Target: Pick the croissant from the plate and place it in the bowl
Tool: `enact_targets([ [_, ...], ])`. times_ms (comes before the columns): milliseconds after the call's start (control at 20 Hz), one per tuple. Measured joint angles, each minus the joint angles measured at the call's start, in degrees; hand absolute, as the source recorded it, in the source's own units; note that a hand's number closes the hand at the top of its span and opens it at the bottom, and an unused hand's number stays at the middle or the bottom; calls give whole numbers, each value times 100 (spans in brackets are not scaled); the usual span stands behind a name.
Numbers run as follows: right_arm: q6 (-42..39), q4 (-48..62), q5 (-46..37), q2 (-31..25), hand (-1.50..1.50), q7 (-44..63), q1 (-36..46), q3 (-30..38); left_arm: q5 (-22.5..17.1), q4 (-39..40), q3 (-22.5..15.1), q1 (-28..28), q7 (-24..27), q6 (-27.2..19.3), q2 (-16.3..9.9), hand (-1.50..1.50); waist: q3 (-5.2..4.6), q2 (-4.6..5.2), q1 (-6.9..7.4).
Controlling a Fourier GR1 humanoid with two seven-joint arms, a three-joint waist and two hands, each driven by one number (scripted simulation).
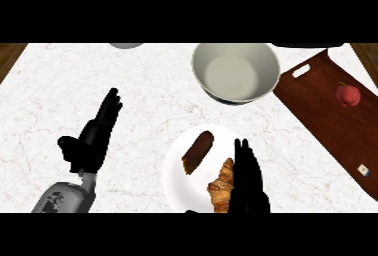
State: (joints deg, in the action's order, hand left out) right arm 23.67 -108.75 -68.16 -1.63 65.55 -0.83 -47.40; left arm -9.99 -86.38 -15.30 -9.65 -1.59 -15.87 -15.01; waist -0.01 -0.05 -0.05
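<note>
R hand (249, 185) beside croissant (222, 186); long axis vertical on plate (176, 170).

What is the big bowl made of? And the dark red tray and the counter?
The bowl looks like glazed ceramic: smooth, pale grey-white, thick rim. The tray looks like polished wood, dark reddish-brown with a cut-out handle, though it might be plastic. The counter looks like marble: white with faint thin veins.
</note>
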Motion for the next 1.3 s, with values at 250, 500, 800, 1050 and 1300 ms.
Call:
enact_targets([
  [250, 446, 255, 62, 58, -150, -216, -325, 26, -39, -72, 157, -7, -92, 136, -95, 0, 1, -1, -4],
  [500, 756, 645, 58, 98, -150, -375, -531, 43, 46, 90, 218, -75, -60, 150, 68, 0, 1, 4, -11],
  [800, 759, 1113, -165, 111, -150, -228, -637, 183, 156, 23, 211, 43, 4, 206, 132, 0, 0, 2, 1],
  [1050, 719, 1295, 119, 122, -150, -303, -573, 354, 288, -98, 252, -28, -218, 179, 191, 0, -1, -3, 3],
  [1300, 661, 1444, 424, 91, 150, -523, -441, 330, 344, -128, 305, 77, -190, 267, 274, 0, -30, -53, -2],
])
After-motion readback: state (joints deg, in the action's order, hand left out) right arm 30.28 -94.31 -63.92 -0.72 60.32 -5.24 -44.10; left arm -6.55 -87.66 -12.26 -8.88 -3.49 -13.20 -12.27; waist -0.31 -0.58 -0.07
